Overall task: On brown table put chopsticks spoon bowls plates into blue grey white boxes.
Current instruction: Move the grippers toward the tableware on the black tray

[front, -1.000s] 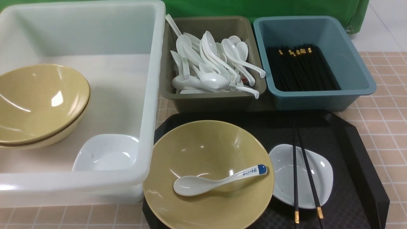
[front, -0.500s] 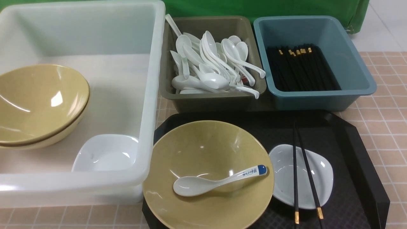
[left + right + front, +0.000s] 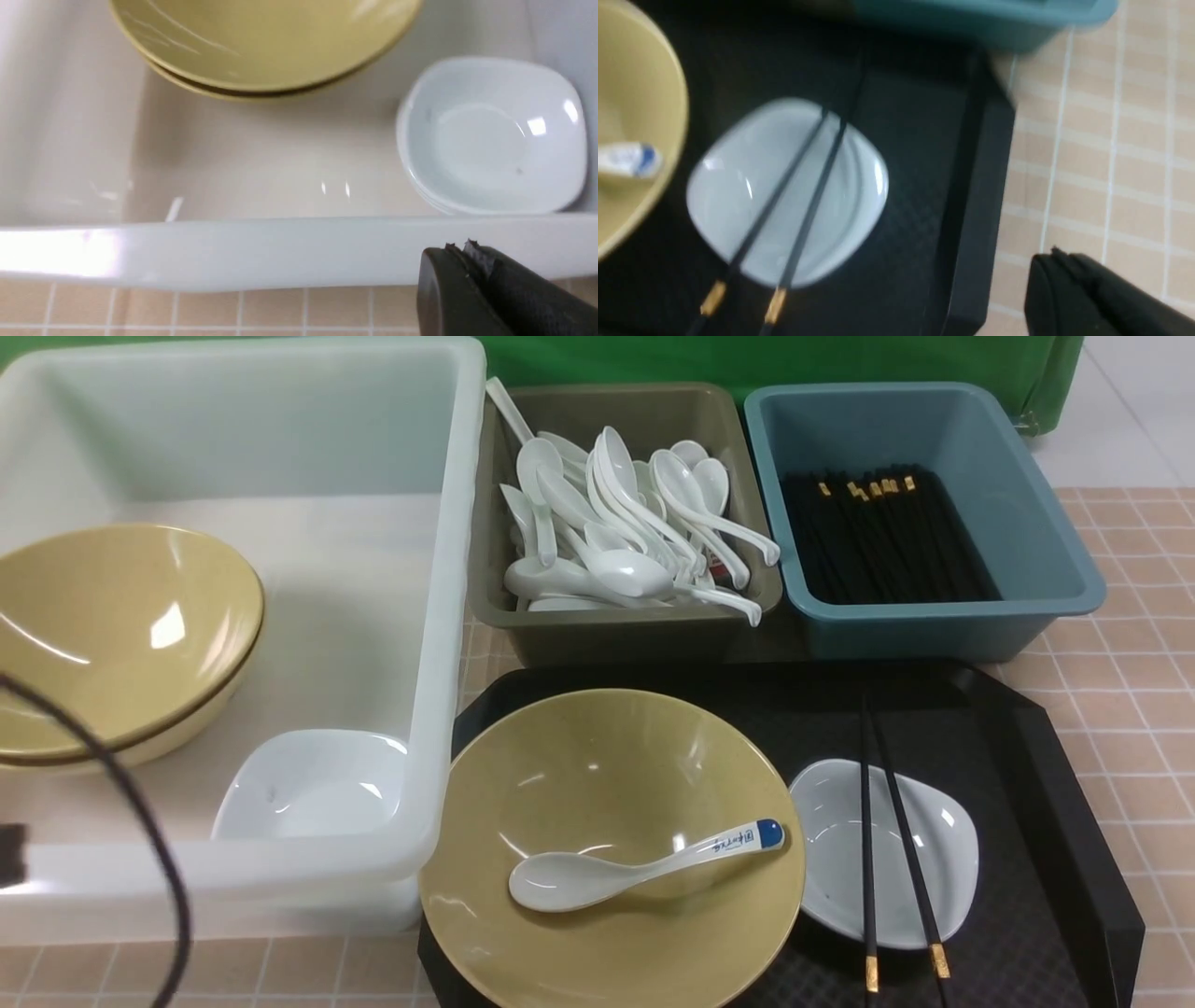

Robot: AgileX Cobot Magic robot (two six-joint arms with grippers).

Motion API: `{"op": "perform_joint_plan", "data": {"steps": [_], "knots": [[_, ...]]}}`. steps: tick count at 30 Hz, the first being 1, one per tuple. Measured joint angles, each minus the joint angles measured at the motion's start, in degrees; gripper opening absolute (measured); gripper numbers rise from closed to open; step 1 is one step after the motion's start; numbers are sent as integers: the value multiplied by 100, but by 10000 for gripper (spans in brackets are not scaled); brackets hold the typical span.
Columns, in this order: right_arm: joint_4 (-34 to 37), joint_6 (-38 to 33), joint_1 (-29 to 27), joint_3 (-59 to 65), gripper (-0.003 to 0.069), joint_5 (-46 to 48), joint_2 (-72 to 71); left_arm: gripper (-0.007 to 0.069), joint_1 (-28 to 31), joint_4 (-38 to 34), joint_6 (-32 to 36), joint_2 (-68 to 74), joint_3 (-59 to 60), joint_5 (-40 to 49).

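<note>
The left gripper (image 3: 460, 247), pinched closed and holding nothing, is hovering just outside the near rim of the white box (image 3: 280, 247), where stacked yellow bowls (image 3: 261, 46) and a square white plate (image 3: 490, 135) are sitting. The right gripper (image 3: 1052, 255), likewise closed and empty, is hanging over the brown tiled table (image 3: 1134, 140) beside the black tray (image 3: 971, 186). On the tray, black chopsticks (image 3: 817, 186) are lying across a white dish (image 3: 733, 186), next to a large yellow bowl (image 3: 640, 93) holding a spoon (image 3: 626, 158) whose blue handle lettering is too small to read.

Spoon (image 3: 644, 863) in bowl (image 3: 597, 765) on tray (image 3: 1027, 775), chopsticks (image 3: 866, 840) across plate (image 3: 948, 849) just R of bowl.
</note>
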Motion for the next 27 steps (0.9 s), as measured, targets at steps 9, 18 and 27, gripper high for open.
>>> {"op": "perform_joint_plan", "data": {"steps": [9, 18, 27], "knots": [[135, -32, 1271, -519, 47, 175, 1758, 1, -1849, -1322, 1429, 1579, -803, 63], [198, 514, 1818, -1075, 275, -248, 3219, 1, -3006, -1579, 1567, 2413, -904, -88], [175, 1164, 1818, -1391, 651, -479, 4154, 1, -3053, -1570, 1566, 2465, -906, 85]]}}
